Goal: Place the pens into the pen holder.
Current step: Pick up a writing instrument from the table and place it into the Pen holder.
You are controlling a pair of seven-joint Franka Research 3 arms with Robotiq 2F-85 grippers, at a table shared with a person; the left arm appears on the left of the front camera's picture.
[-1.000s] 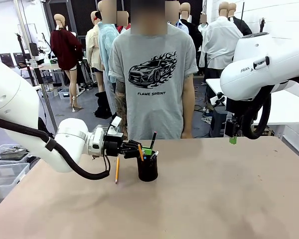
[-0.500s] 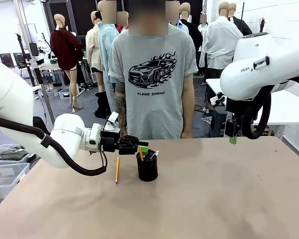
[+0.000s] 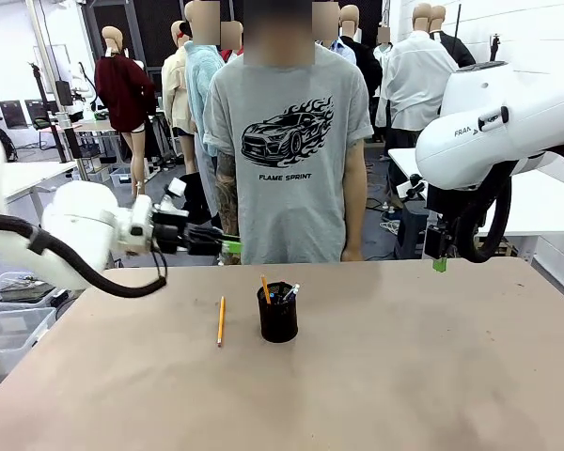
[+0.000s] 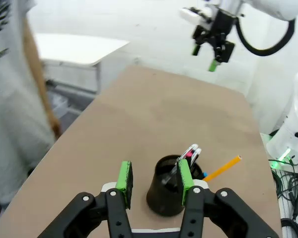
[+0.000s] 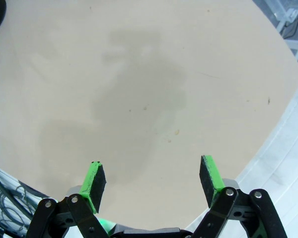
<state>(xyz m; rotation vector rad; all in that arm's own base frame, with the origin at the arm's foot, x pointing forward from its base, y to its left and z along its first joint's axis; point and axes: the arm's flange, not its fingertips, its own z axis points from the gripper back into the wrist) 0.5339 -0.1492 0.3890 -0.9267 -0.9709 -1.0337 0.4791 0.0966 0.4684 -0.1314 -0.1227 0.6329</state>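
The pen holder (image 3: 278, 318), a small black wire-mesh cup, stands upright on the tan table (image 3: 414, 376) a little left of the middle, in front of a person (image 3: 284, 160) in a grey printed T-shirt. An orange pencil (image 3: 264, 288) leans out of its rim towards the left and a silvery-white pen (image 3: 290, 292) pokes out on the right; the other dark sticks inside are too small to tell apart. In the left wrist view the silvery-white pen (image 4: 190, 153) shows a pink-red tip.

A yellow pencil (image 3: 221, 320) lies flat on the table just left of the holder, not touching it, and points roughly away from the robot.

The left gripper (image 3: 229, 248) hangs in the air above the far left part of the table, well apart from the holder. Its jaws stand about a cup's width apart with nothing between them.

The right gripper (image 3: 439, 263) hovers high over the far right edge, spread wide and empty (image 5: 151, 177), with bare table below.
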